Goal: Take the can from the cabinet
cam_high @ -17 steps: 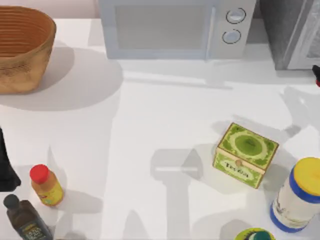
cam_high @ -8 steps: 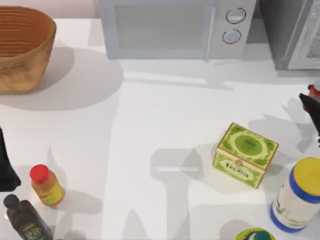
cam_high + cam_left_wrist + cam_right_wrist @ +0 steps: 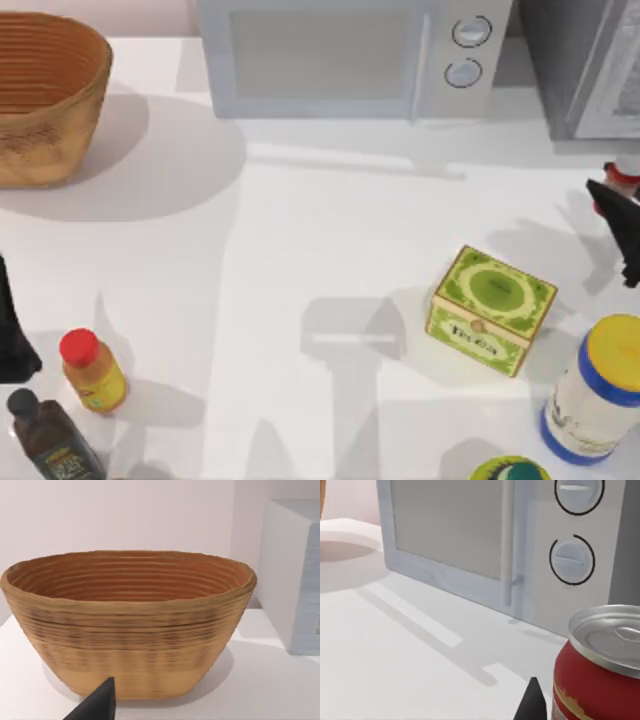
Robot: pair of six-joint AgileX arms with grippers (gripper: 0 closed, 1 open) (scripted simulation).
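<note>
At the table's 3 o'clock edge, the right gripper [image 3: 622, 225] holds a red can [image 3: 597, 667], in front of the cabinet [image 3: 580, 60]. How wide its fingers stand I cannot tell. The left arm sits parked at 8 o'clock.

You see a red can [image 3: 592, 680] with a silver top just beside the white microwave [image 3: 350, 55], whose dark grey neighbour is the cabinet [image 3: 575, 60], while a green patterned box [image 3: 491, 310] sits in front of that microwave.

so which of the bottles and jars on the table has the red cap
The small orange bottle near the table's left front. The dark bottle beside it has a black cap, and the big jar at right has a yellow lid.
</note>
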